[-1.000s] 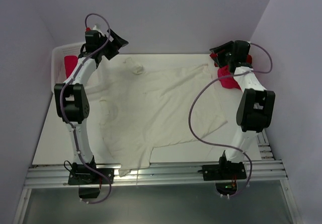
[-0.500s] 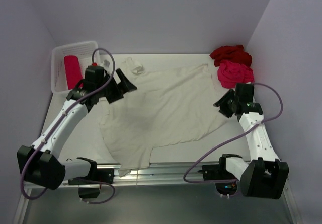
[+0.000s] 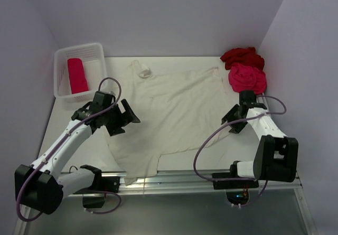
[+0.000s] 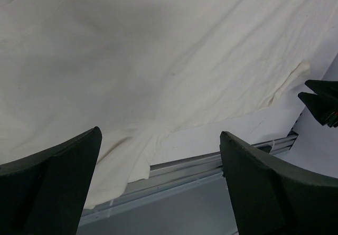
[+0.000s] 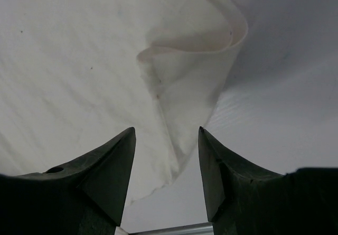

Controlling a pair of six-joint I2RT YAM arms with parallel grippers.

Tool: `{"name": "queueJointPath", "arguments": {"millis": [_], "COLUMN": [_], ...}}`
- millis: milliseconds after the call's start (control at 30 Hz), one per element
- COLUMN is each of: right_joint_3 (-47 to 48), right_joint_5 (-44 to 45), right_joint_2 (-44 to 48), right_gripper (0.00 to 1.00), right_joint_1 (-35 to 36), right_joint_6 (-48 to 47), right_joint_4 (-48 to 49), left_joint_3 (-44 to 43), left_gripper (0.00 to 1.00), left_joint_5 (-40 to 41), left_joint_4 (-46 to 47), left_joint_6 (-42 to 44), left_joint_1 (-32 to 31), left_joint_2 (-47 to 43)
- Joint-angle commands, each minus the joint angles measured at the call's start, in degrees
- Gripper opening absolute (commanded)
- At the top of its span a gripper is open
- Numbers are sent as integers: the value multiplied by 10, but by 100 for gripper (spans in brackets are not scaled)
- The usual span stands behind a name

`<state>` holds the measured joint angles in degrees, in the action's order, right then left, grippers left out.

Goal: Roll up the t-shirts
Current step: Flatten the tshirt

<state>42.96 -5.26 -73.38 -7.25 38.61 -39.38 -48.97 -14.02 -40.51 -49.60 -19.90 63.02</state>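
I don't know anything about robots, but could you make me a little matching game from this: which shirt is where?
Things:
1. cream-white t-shirt
2. rolled pink-red t-shirt
3. dark red t-shirt
4. hot pink t-shirt

Places:
A. inside the white basket
B. crumpled on the right, the nearer of two heaps
C. spread out flat in the middle
D. crumpled in the far right corner

Pairs: 1-C, 2-A, 3-D, 4-B
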Motion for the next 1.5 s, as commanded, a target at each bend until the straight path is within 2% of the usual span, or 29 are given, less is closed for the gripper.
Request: {"name": "queueJointPath", "arguments": {"millis": [0, 300, 467, 567, 600, 667, 700, 767, 1133, 1467], "right_joint_3": [45, 83, 93, 103, 106, 110, 115, 121, 120, 110], "right_joint_5": [37, 51, 52, 65, 66, 69, 71, 72, 73, 68], "right_joint_2": [-32, -110, -138, -148, -147, -145, -143, -136, -84, -105], "right_gripper": [58, 56, 54, 43, 32, 20, 9, 0, 0, 0], "right_joint_1": [3, 3, 4, 4, 4, 4, 3, 4, -3, -28], "right_joint_6": [-11, 2, 10, 13, 14, 17, 18, 19, 22, 23], "right_joint_4": [24, 40, 43, 41, 40, 36, 30, 23, -15, 10], "left_joint_3": [1, 8, 0, -2, -3, -5, -8, -15, -54, -121], "left_gripper": [99, 100, 99, 99, 99, 100, 100, 99, 100, 99], "left_joint_5": [15, 2, 5, 6, 6, 7, 8, 14, 19, 44], "left_joint_4": [-12, 7, 12, 18, 20, 26, 28, 30, 55, 83], "left_joint_6": [-5, 42, 62, 68, 69, 74, 75, 80, 90, 91], "left_joint_1": [4, 62, 71, 75, 76, 77, 79, 80, 97, 99], "left_joint_2": [-5, 48, 89, 111, 116, 136, 144, 172, 307, 403]}}
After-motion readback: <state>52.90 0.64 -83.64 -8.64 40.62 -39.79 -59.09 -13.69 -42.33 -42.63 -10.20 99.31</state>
